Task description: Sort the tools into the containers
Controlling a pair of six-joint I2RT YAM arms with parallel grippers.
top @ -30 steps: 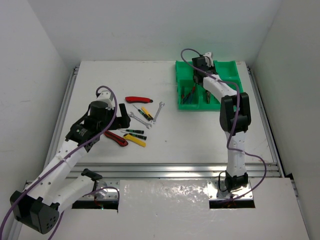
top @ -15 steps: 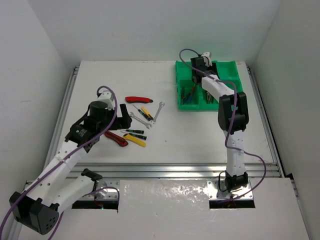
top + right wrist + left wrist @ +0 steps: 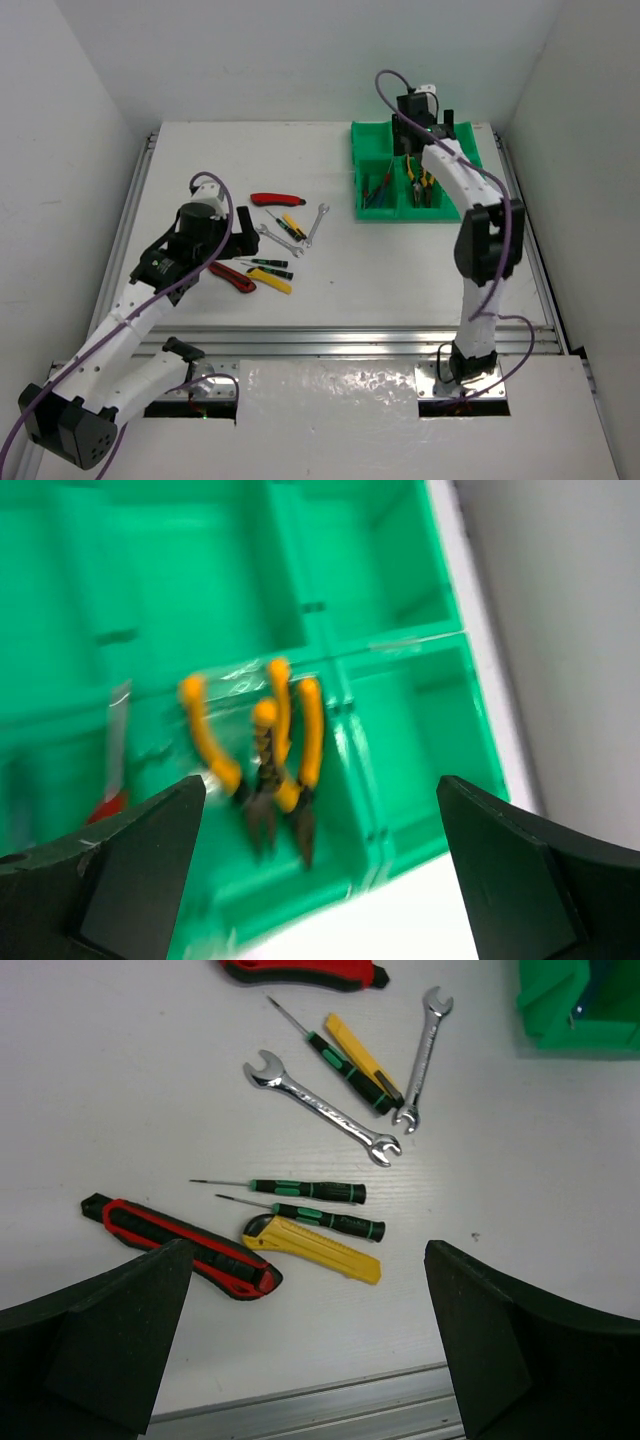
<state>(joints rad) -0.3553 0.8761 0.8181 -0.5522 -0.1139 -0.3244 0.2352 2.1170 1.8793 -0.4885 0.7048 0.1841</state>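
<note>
Hovering left gripper (image 3: 308, 1272), jaws spread, empty, over loose tools (image 3: 320, 1110) on the table (image 3: 120, 1080). Yellow knife (image 3: 313, 1248) sits under the gap, long axis roughly along the jaw line; likely needs wrist roll. Screwdriver (image 3: 330, 1221) and red knife (image 3: 180, 1248) crowd it; flat surface, little finger room. Left arm nearer by far. Right gripper (image 3: 318, 798), spread and empty, above tray (image 3: 395, 645); pliers (image 3: 268, 742) inside.

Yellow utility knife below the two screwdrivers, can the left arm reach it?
Probably yes. The yellow utility knife lies uncovered, in line with the open left pincer; the red knife crowds one end and a screwdriver one long side.
</note>
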